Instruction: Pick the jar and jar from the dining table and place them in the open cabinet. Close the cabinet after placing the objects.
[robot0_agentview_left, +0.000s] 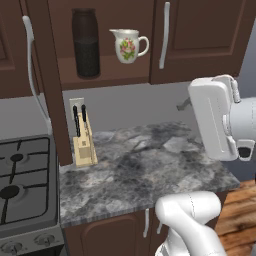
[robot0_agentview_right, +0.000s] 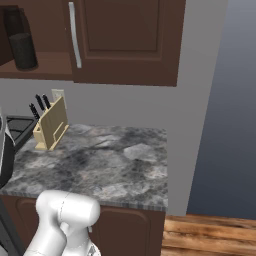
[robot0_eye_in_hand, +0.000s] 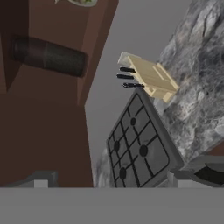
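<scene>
One tall dark jar (robot0_agentview_left: 86, 42) stands upright on the shelf of the open cabinet (robot0_agentview_left: 105, 75), left of a white floral jug (robot0_agentview_left: 129, 45). The right base view has this jar (robot0_agentview_right: 22, 50) at its top left. In the rolled hand view the jar (robot0_eye_in_hand: 48, 56) appears on its side inside the cabinet. My gripper (robot0_eye_in_hand: 109, 183) is open with nothing between its fingertips (robot0_eye_in_hand: 41, 181), and it is well away from the shelf. The arm's white wrist (robot0_agentview_left: 215, 117) hangs over the right end of the counter. The dining table is out of view.
The cabinet's left door (robot0_agentview_left: 50, 100) stands open, its silver handle (robot0_agentview_left: 35, 75) sticking out. The right door (robot0_agentview_left: 200, 35) is shut. A knife block (robot0_agentview_left: 84, 142) sits on the marbled counter (robot0_agentview_left: 150, 170) beside a gas stove (robot0_agentview_left: 25, 180). Wooden floor (robot0_agentview_right: 210, 235) lies to the right.
</scene>
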